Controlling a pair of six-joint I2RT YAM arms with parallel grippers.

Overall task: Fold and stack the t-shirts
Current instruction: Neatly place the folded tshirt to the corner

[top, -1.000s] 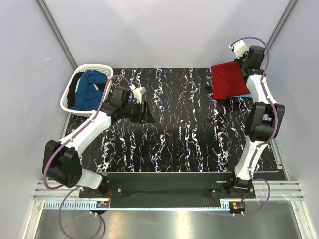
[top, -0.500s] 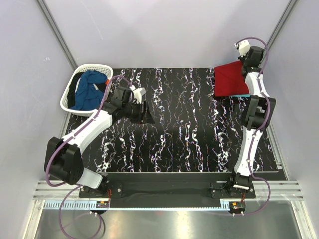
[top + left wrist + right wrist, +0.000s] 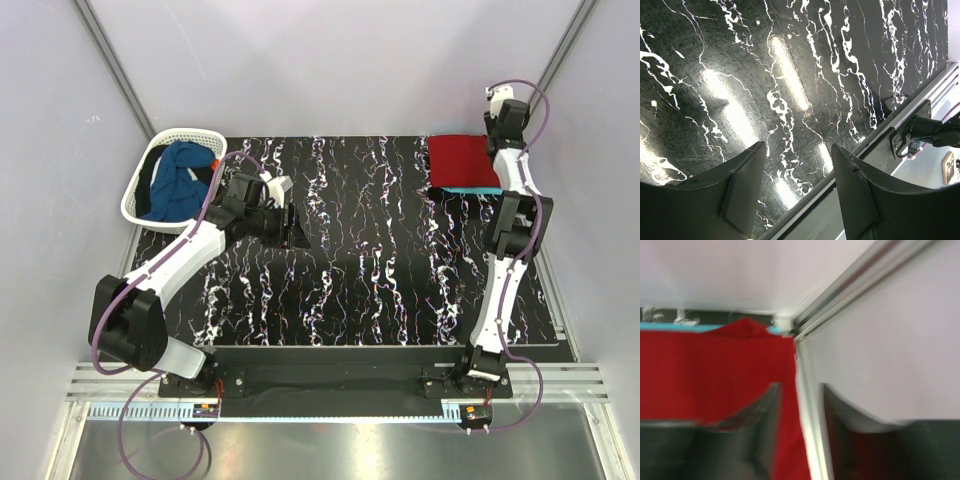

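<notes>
red shirt (image 3: 462, 160) now lies flat on the turquoise shirt (image 3: 470, 188) under the right gripper (image 3: 799, 390), which just let go; left gripper (image 3: 797, 146) hangs released; blue shirt (image 3: 178, 178) remains unfolded.

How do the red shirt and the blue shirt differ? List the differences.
The red shirt lies folded flat; the blue shirt is bunched up. The red shirt sits at the table's far right corner, atop a turquoise shirt; the blue shirt sits in the white basket at the far left. Both are plain cloth.
</notes>
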